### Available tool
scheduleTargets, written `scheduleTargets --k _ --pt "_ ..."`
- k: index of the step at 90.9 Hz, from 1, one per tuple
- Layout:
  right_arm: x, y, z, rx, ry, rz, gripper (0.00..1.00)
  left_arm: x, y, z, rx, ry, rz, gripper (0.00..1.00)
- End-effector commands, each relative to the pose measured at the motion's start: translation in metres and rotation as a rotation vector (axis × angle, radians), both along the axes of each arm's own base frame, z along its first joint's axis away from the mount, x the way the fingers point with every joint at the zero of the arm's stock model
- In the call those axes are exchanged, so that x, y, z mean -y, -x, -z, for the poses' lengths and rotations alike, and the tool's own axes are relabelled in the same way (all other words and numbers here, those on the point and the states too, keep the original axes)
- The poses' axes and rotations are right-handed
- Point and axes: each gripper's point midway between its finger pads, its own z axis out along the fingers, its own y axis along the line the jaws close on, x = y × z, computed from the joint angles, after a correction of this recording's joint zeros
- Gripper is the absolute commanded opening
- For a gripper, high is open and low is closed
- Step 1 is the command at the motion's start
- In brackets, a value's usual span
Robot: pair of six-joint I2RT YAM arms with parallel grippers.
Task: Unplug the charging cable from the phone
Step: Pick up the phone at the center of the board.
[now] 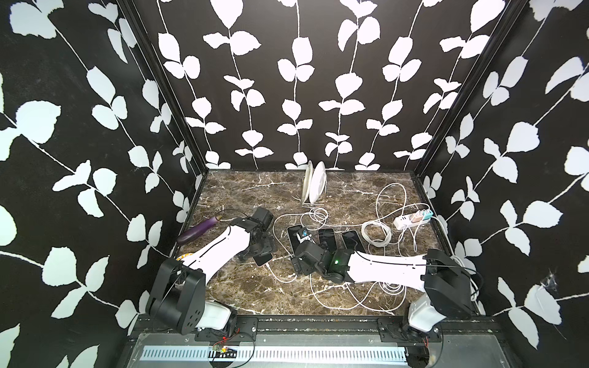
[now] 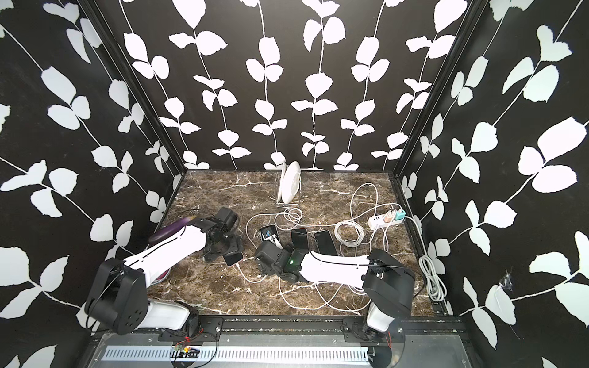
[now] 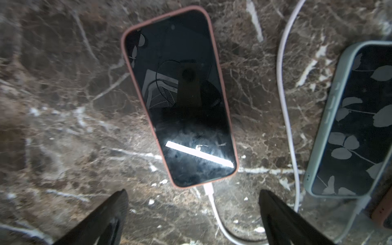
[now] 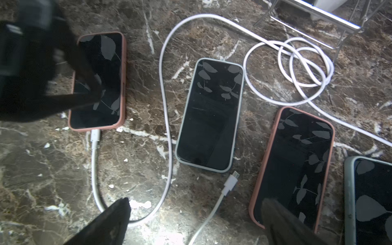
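- Both jaw pairs wide open, empty.
- Left gripper [image 3: 193, 192]: pink-cased phone [image 3: 180, 95] ahead of jaws, charging cable [image 3: 212, 201] plugged in, running between them.
- Right gripper [image 4: 196, 200]: loose connector [image 4: 231, 182] between jaws.

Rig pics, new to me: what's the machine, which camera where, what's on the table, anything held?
Two white-and-black robot arms, each ending in a two-finger gripper. Two pictures come from one overhead stereo camera, two from wrist cameras. On the brown marble tabletop lie four phones, looped white cables, a white power strip, upright white plates and a purple aubergine. The left gripper hangs open over the pink-cased phone, whose white charging cable is plugged in. The right gripper is open too. Nothing is held.
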Motion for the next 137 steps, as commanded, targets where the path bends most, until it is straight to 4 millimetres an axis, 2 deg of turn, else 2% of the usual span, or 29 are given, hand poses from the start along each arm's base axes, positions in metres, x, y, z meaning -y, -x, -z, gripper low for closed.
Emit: scheduleTargets --k 1,13,40,57,80,99,119,123,137 --pt "-0.009 0.006 -0.029 0.039 -0.085 -0.011 0.99 -0.001 -0.006 0.004 0.031 0.029 -0.064 0.98" --pt "-0.009 0.011 -0.032 0.036 -0.092 -0.024 0.99 -0.003 -0.015 0.014 0.022 0.03 -0.1 0.98" --pt "-0.012 0.014 -0.027 0.021 -0.097 -0.038 0.99 -0.007 -0.019 0.042 -0.007 0.053 -0.179 0.98" --pt "-0.011 0.017 -0.015 0.004 -0.078 -0.044 0.98 -0.004 -0.027 0.05 0.005 0.082 -0.198 0.98" --pt "-0.013 0.019 -0.01 -0.014 -0.081 -0.05 0.98 -0.008 -0.03 0.066 -0.001 0.073 -0.211 0.98" --pt "-0.014 0.022 -0.01 -0.019 -0.079 -0.055 0.95 -0.008 -0.029 0.077 -0.037 0.062 -0.205 0.86" --pt "-0.022 0.026 -0.017 -0.01 -0.1 -0.071 0.94 -0.014 -0.026 0.077 -0.09 -0.002 -0.16 0.67" --pt "-0.024 0.027 -0.008 -0.019 -0.076 -0.075 0.94 -0.014 -0.025 0.077 -0.1 -0.005 -0.151 0.64" --pt "-0.036 0.034 -0.006 -0.026 -0.072 -0.11 0.94 -0.016 -0.022 0.078 -0.114 -0.018 -0.142 0.54"
